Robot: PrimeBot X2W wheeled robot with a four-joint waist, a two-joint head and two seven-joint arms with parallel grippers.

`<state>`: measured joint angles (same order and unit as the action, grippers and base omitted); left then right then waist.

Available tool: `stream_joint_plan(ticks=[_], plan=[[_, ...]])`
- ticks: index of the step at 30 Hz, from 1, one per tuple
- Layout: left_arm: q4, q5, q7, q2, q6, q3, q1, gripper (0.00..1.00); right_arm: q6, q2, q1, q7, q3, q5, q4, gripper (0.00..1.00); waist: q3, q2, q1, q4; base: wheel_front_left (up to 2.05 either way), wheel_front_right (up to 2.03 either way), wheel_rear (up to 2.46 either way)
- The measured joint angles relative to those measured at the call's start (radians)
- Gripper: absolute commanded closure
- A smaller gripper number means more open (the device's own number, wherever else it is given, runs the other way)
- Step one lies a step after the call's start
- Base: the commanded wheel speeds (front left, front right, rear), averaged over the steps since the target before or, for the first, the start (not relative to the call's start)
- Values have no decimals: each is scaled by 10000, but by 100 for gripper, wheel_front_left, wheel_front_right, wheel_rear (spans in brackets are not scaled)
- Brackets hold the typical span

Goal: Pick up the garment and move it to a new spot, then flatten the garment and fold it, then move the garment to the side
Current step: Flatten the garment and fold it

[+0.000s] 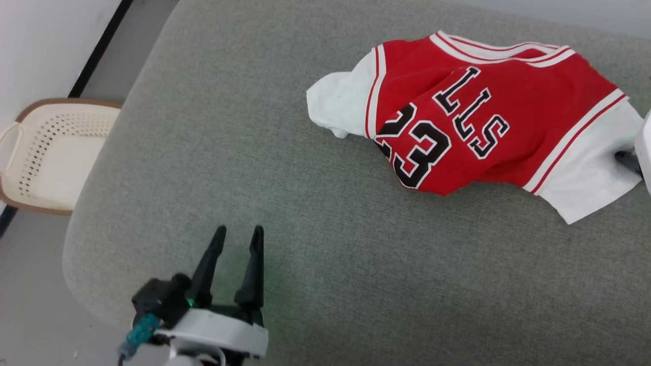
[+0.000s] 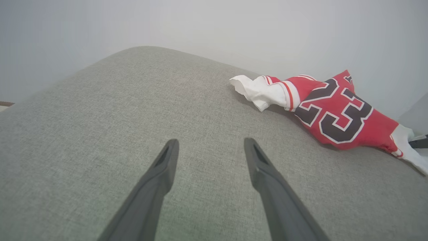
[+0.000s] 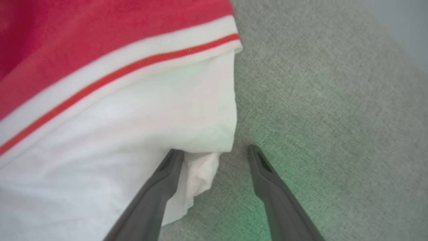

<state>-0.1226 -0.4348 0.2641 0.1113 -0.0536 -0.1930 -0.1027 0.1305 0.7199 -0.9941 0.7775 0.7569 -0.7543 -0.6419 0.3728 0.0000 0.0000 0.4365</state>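
Garment (image 1: 534, 101) rumpled, right tool (image 3: 214, 152) at its edge

Head view: the right gripper (image 1: 629, 160) at 3 o'clock is cut by the edge, and so is the basket (image 1: 56, 162) at 9 o'clock. Folds of the jersey (image 1: 539, 101) hide part of its lettering. Right wrist view: the jersey is blurred at 10 o'clock.

The garment (image 1: 508, 117) is soft matt cloth lying on the cushion (image 1: 305, 264), which is coarse-woven matt grey textile. Beside the cushion, the basket (image 1: 56, 162) is cream perforated plastic. Over the cushion, the left pincer (image 1: 239, 231) looks like matt dark plastic.
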Motion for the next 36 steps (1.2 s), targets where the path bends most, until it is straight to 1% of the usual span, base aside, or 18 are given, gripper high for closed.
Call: stream_joint_plan(ticks=[2,3,6,8,11,14,15,17,18,20,23,24,26,28,33,36], plan=[[46,59,0,0,-161,98,-236,0,-4,59,-175,6,303,-174,23,65,122,0,0,28,0,0,0],[61,90,0,54,-236,119,-407,0,-4,90,-260,2,410,-278,19,100,171,0,0,25,0,0,0],[69,115,-2,395,-443,178,-1189,0,0,-12,-490,-29,708,-414,-21,100,246,0,0,-49,0,0,0],[61,138,-232,805,-535,142,-1943,0,2,-157,-614,-221,853,-431,-98,100,275,0,0,-120,0,0,0],[-21,-414,-872,1248,-702,-48,-3403,0,10,-276,-861,-307,1072,-468,-230,100,341,0,0,-210,0,0,0],[-639,-811,-1774,1806,-713,-341,-5049,0,10,-443,-1192,-349,1325,-466,-370,100,444,0,0,-328,0,0,0],[-995,-1139,-2144,1868,-740,-464,-5619,0,10,-516,-1300,-359,1411,-466,-407,100,485,0,0,-373,0,0,0],[-1724,-1839,-2987,1950,-742,-1032,-6645,0,10,-642,-1511,-397,1549,-468,-472,100,572,0,0,-470,0,0,0],[-2132,-2418,-3475,1893,-744,-1237,-7093,0,10,-702,-1615,-412,1626,-481,-491,100,614,0,0,-521,0,0,0],[-3147,-3446,-4826,1900,-754,-1820,-7929,0,12,-802,-1792,-468,1810,-531,-525,100,693,0,0,-632,0,0,0],[-4571,-4257,-6222,2104,-754,-2491,-9062,0,12,-940,-2069,-456,2102,-600,-520,100,811,0,0,-807,0,0,0],[-4986,-4383,-6495,2180,-755,-2681,-9373,0,12,-984,-2160,-456,2174,-640,-510,100,852,0,0,-870,0,0,0],[-5804,-4684,-6911,2219,-755,-2909,-9922,0,10,-1081,-2350,-433,2380,-727,-462,100,941,0,0,-1011,0,0,0],[-6360,-4823,-7264,2286,-755,-3336,-10326,0,12,-1162,-2541,-445,2598,-802,-407,100,1035,0,0,-1159,0,0,0],[-7647,-5340,-7676,2366,-755,-3858,-10961,0,13,-1279,-2999,-579,3070,-957,-245,100,1323,0,0,-1481,0,0,0],[-8159,-5411,-7653,2445,-755,-4140,-11216,0,25,-1346,-3255,-639,3319,-1089,-153,100,1482,0,0,-1670,0,0,0]])
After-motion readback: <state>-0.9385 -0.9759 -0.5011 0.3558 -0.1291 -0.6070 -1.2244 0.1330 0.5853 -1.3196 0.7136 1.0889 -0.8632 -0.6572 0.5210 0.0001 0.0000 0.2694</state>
